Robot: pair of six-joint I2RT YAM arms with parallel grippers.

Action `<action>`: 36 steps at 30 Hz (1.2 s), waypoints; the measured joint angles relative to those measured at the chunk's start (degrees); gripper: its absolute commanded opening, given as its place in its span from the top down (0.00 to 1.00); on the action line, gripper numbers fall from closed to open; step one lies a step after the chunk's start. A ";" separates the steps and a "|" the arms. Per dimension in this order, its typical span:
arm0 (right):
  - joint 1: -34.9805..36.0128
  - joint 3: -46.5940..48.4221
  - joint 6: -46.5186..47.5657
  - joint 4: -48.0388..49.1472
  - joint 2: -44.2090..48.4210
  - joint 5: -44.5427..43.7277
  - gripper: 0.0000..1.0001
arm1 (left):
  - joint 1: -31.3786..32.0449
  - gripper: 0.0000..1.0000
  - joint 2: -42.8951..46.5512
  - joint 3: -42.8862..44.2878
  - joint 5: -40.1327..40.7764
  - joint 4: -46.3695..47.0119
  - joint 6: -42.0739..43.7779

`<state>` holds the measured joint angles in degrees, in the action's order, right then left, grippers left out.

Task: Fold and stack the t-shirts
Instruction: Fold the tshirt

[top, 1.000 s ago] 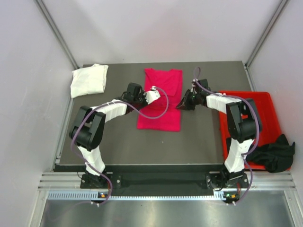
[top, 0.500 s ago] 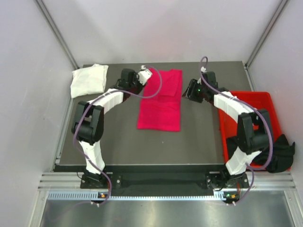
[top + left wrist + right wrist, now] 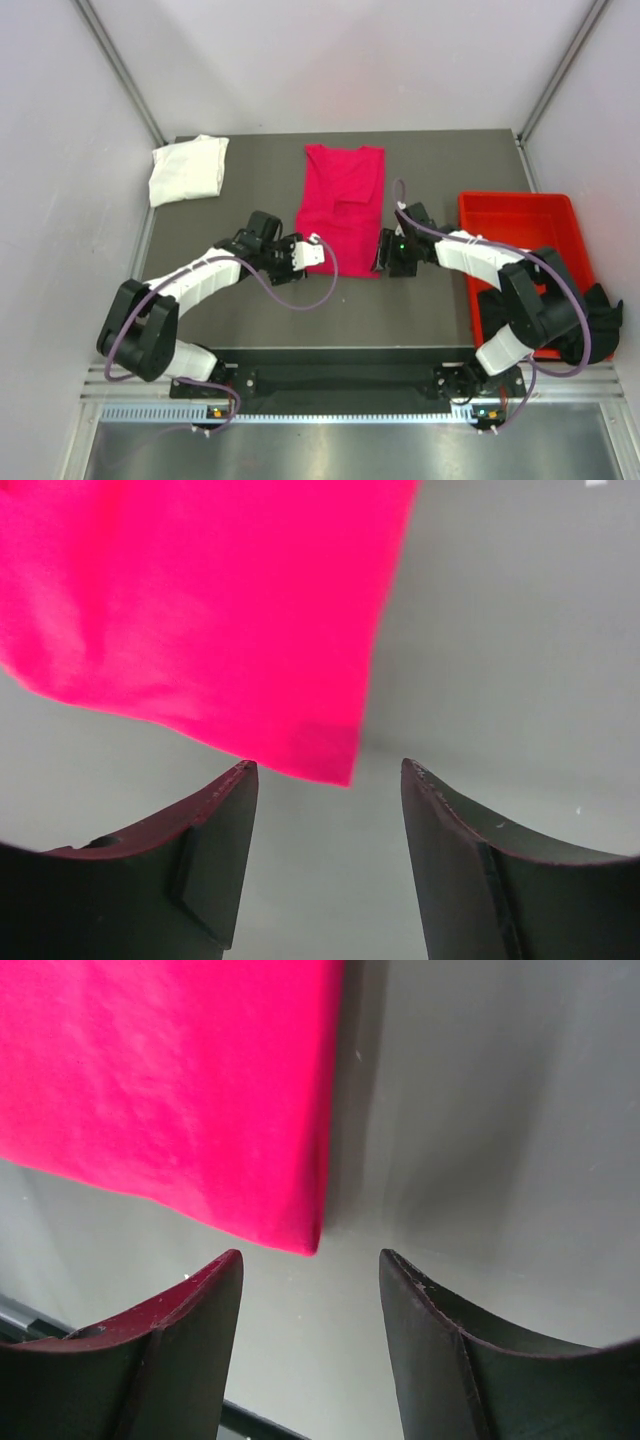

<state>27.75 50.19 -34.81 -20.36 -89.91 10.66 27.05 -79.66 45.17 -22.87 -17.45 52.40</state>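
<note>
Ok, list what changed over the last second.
Both arms swung out to the far end of the pink t-shirt, then drew back toward their bases. The left end effector and right end effector, shut a second ago, now stand open, one at each near hem corner, holding nothing. The pink t-shirt, white t-shirt, black t-shirt and red bin stayed put.

Bright, even light; the magenta t-shirt [image 3: 170, 1090] casts a soft shadow.
</note>
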 measured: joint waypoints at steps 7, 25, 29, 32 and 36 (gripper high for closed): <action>0.26 -3.41 -3.50 4.42 -0.22 1.70 0.43 | -0.33 0.35 -4.66 -1.70 0.52 1.97 3.08; 0.37 -6.12 -7.34 12.35 -2.58 4.85 1.00 | 0.66 1.00 -9.46 -1.77 2.34 8.24 -1.88; 0.87 -8.79 -7.23 11.23 1.05 4.83 1.00 | 1.07 1.00 -6.16 -2.69 2.82 6.21 -4.52; 3.41 -11.67 -7.32 8.68 6.91 4.59 1.00 | 3.28 1.00 -0.22 -4.74 2.91 1.73 -5.90; 9.75 -15.34 -8.74 2.73 16.76 4.00 1.00 | 9.40 1.00 8.68 -6.27 3.28 -7.58 -8.22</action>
<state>37.50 34.85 -43.55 -17.63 -73.14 14.66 36.45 -70.98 38.89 -19.59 -25.04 44.18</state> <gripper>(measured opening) 0.017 0.026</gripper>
